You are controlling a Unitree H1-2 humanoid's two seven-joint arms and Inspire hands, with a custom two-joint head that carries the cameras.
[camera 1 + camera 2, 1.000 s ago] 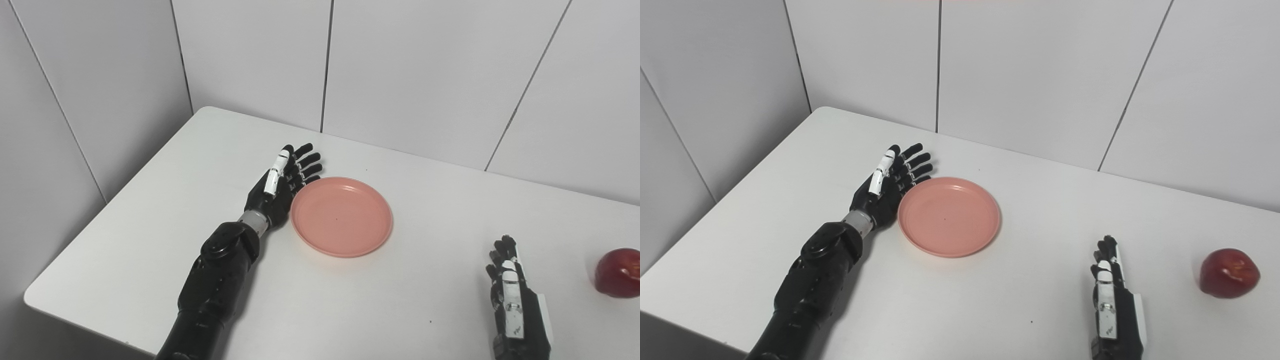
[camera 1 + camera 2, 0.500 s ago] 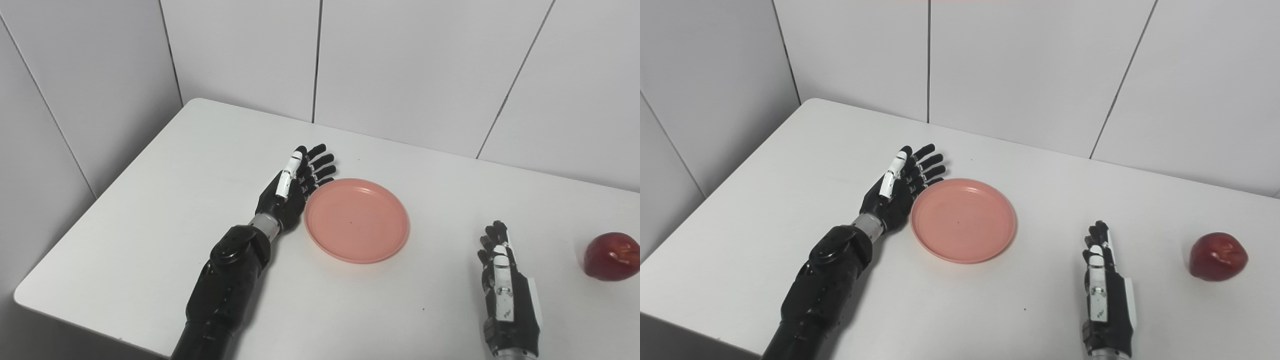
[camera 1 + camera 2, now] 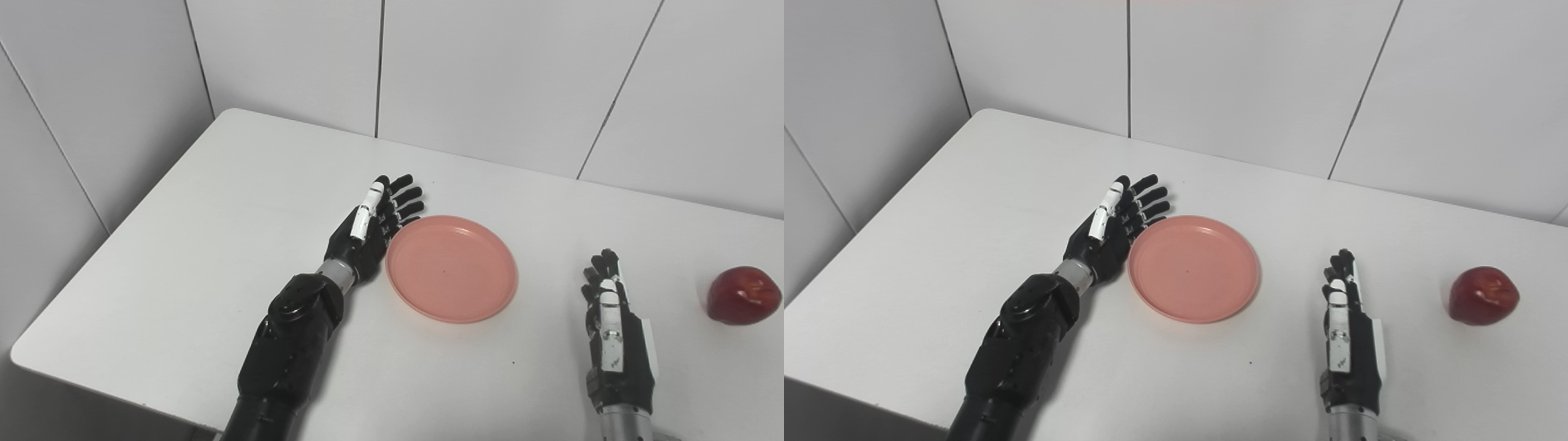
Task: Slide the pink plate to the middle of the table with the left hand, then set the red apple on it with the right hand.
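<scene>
Plate [image 3: 452, 268] touches the open, empty left hand [image 3: 371, 228]; apple [image 3: 742, 295] sits right of the open, empty right hand [image 3: 612, 318].

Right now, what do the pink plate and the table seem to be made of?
Pink plate: probably plastic, going by the even matte colour and thin moulded rim. Table: a smooth white top with rounded corners, perhaps laminate; the look leaves this open.

no legible text, labels, brands, numbers or signs anywhere
</scene>
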